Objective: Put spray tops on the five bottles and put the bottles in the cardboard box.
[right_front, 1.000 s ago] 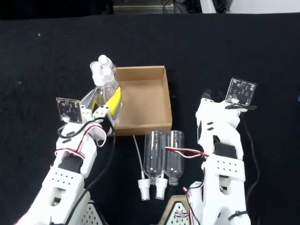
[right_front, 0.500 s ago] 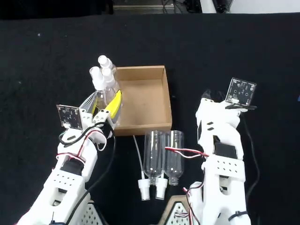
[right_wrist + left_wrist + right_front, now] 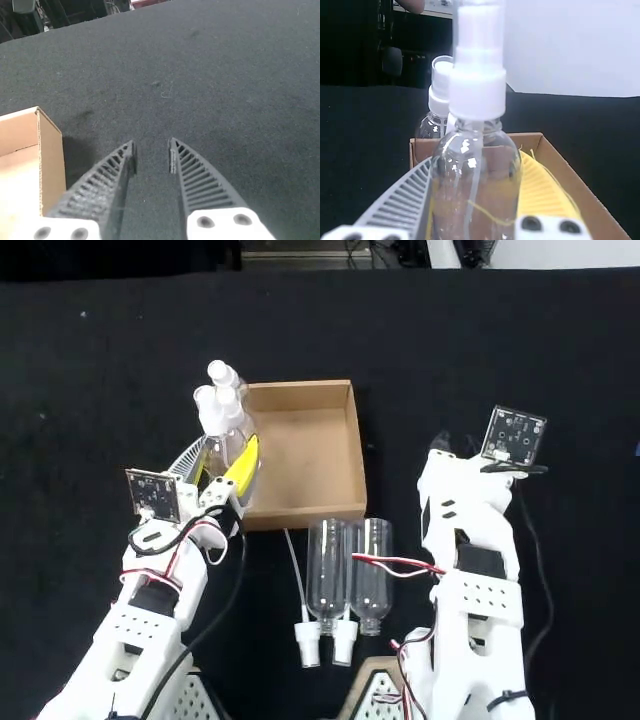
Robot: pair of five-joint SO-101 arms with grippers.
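Observation:
Three bottles with white spray tops (image 3: 220,400) stand close together just outside the left wall of the cardboard box (image 3: 352,440). My left gripper (image 3: 222,443) is shut on the nearest capped bottle (image 3: 475,185), grey finger on one side and yellow finger (image 3: 542,190) on the other; a second capped bottle (image 3: 439,105) stands behind it. Two uncapped bottles (image 3: 348,565) lie side by side in front of the box, with two loose spray tops (image 3: 325,642) at their necks. My right gripper (image 3: 151,145) is open over bare cloth to the right of the box (image 3: 47,150).
Black cloth covers the table (image 3: 500,340). A thin dip tube (image 3: 295,570) lies beside the two lying bottles. The right arm (image 3: 470,540) stands right of those bottles. The box interior holds nothing.
My left gripper has moved down a little, and the bottle in it shifted with it. The right arm has stayed still.

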